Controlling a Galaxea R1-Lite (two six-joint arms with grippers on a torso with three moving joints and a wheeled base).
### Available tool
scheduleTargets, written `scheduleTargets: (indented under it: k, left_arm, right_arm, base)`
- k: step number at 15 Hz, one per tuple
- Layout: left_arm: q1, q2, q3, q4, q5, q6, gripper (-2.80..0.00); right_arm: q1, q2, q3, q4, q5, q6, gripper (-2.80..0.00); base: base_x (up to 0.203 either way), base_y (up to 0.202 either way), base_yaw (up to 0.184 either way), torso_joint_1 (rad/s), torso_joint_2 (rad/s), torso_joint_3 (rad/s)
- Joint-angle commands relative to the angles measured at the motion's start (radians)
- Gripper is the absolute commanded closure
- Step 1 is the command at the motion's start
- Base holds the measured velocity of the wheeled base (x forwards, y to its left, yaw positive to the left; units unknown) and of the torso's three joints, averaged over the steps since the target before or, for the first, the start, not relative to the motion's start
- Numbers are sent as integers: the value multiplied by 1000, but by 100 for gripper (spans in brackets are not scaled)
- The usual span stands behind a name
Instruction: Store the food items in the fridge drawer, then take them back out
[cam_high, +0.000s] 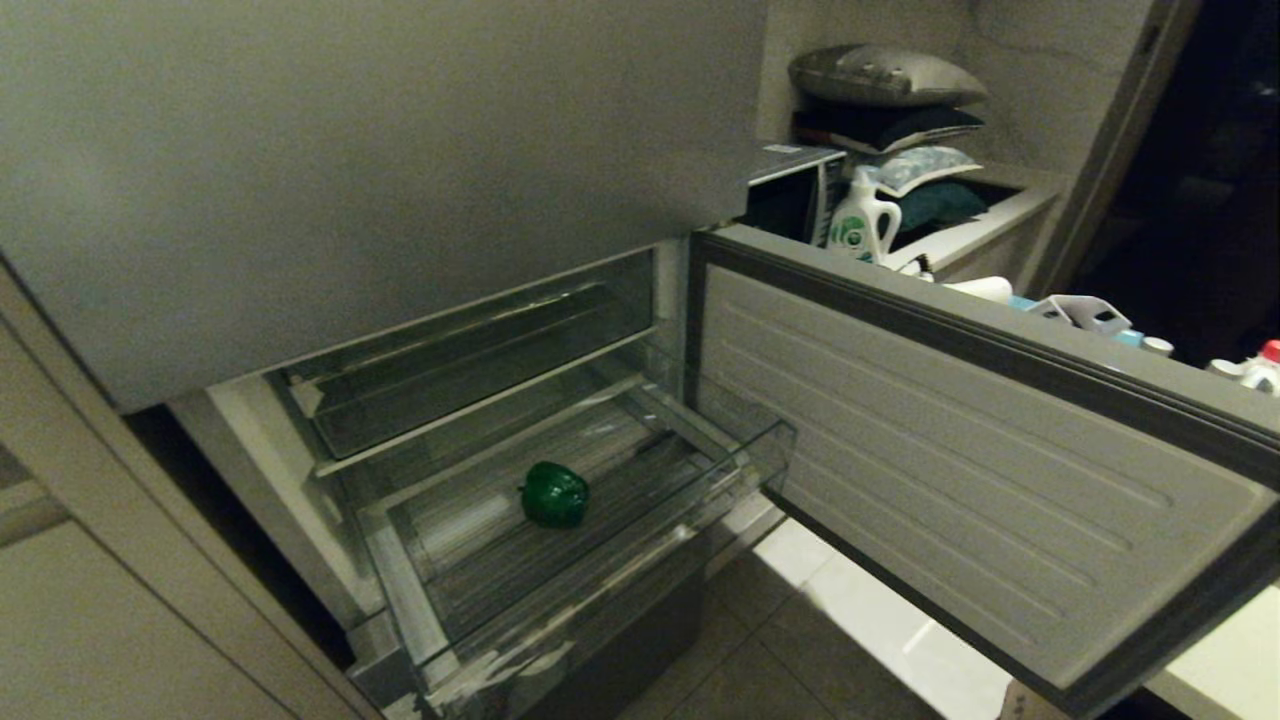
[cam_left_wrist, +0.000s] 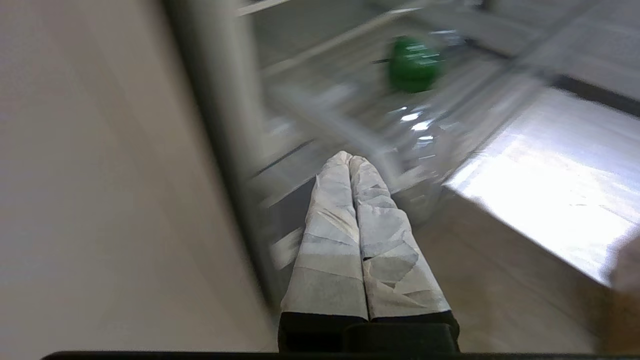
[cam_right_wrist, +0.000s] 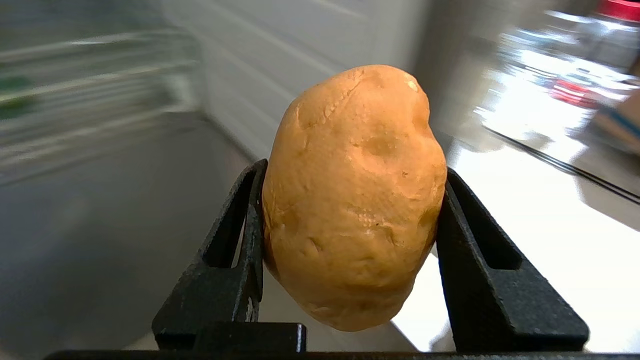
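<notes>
The right gripper (cam_right_wrist: 350, 220) pinches the potato (cam_right_wrist: 352, 200) between its jaws, the left gripper (cam_left_wrist: 350, 160) has its jaws pressed together, and the bell pepper (cam_high: 554, 494) lies in the fridge drawer (cam_high: 600, 580).

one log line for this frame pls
right gripper: shut on potato | left gripper: shut, empty | bell pepper: in fridge drawer | drawer: open

A: Where is the drawer (cam_high: 600, 560) open to reach?
B: From above, lower centre; its ribbed floor lies bare around the pepper (cam_high: 555, 494).
A: Obstacles?
B: The swung-out door (cam_high: 980, 480) at right, the clear compartment (cam_high: 470, 360) overhead.
</notes>
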Motion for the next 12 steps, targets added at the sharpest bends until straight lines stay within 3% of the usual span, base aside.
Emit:
scheduleTargets:
  k: [1,12]
  left_arm:
    - [0,2,0,-1,0,0,0]
    - [0,2,-1,-1,0,0,0]
  right_arm:
    - [0,0,31,-2,0,2,0]
    - [0,0,31,-2,-3,21,0]
  base:
    - [2,-8,176,3,1,2]
    - [2,-7,175,2,2,3]
